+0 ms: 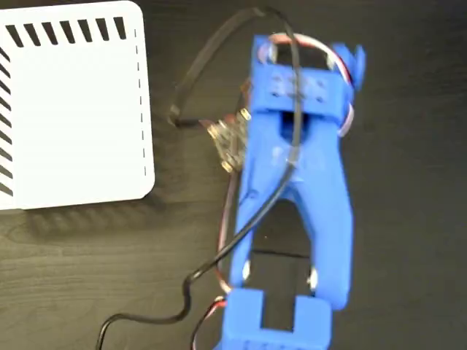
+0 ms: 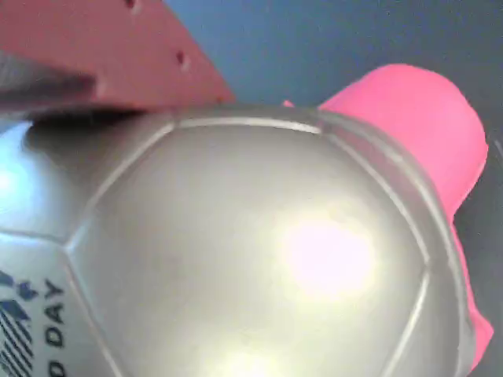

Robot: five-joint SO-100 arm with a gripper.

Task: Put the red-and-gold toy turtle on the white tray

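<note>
1. Turtle point(image 2: 259, 259) fills the wrist view: a shiny domed shell with ridged seams, a bright glare spot on it, and dark printed letters reading "DAY" at the lower left edge.
2. Pink-red head or limb pokes out past the shell at the upper right of that view; which part it is, I cannot tell.
3. One reddish gripper finger point(image 2: 118, 59) lies flat across the top left, right against the shell's edge.
4. How wide the jaws stand, and whether they actually have the toy, cannot be told; the second finger does not show.
5. Over in the fixed view, the blue arm point(image 1: 292, 189) stretches down the right-centre of the dark wood-grain table point(image 1: 73, 277), black cable point(image 1: 241, 233) looping along it.
6. The arm's body covers the gripper and the turtle in that view.
7. White tray point(image 1: 73, 109) sits at the far left, black slanted stripes along its edges, well apart from the arm.
</note>
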